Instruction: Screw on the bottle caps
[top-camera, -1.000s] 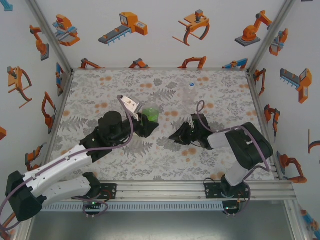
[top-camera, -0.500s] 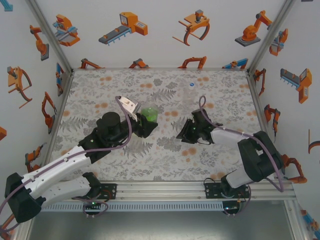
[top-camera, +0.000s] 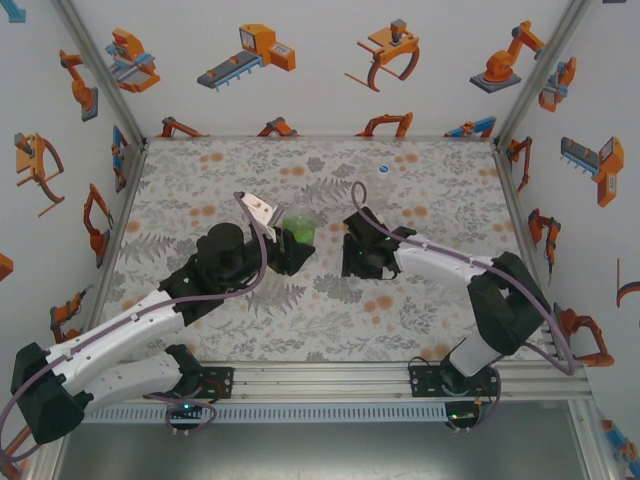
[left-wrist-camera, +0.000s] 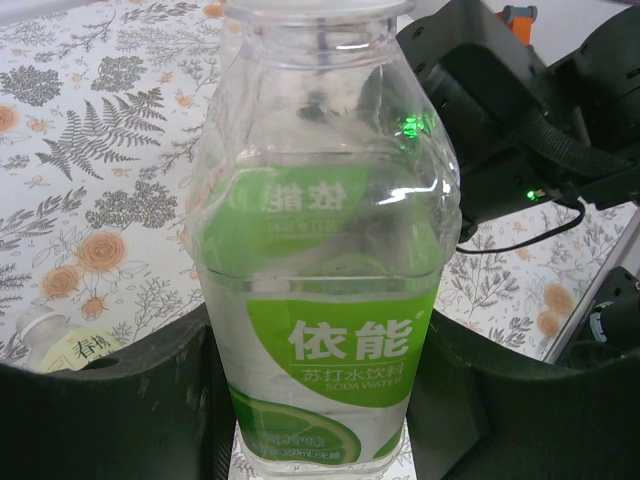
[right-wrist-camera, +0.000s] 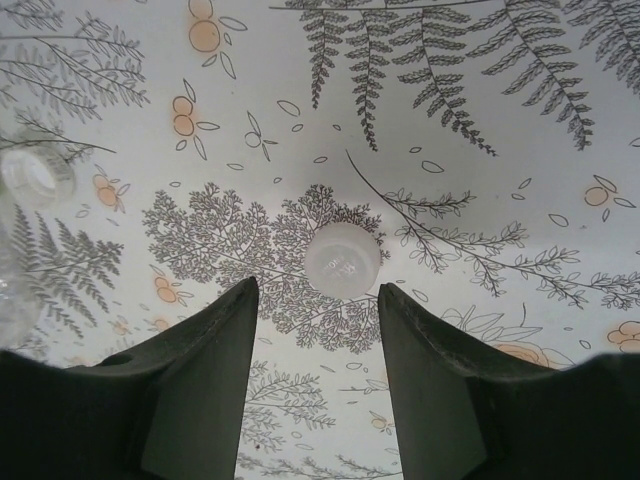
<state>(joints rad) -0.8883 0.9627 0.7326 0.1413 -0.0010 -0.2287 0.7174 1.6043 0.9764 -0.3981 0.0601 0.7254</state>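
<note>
Where the left arm reaches over the fern-and-blossom printed tablecloth (top-camera: 200, 170), the left gripper (top-camera: 287, 257) is clenched on the green-labelled bottle (top-camera: 298, 229), which is held upright above the table. The left wrist view shows its dark matte fingers (left-wrist-camera: 110, 410) flanking the bottle's lower body. The bottle is clear, glossy plastic with squared shoulders, and a curved lime-green label wraps its waist. Low beside the left finger a second bottle (left-wrist-camera: 78, 347) lies on the cloth, clear plastic with a pale yellow label, mostly hidden. Just right of the green-labelled bottle, the right gripper (top-camera: 352, 256) points down at the table, released, with its two wedge-shaped black fingers (right-wrist-camera: 200, 380) spread apart. The white cap (right-wrist-camera: 343, 260), a small round disc of translucent plastic, lies flat on the cloth in the gap just beyond their tips. It sits nearer the right-hand tip, and I cannot tell whether they touch. Farther right and toward the back wall, well apart from both arms, a tiny blue cap (top-camera: 384, 169) sits on top of a clear bottle.
</note>
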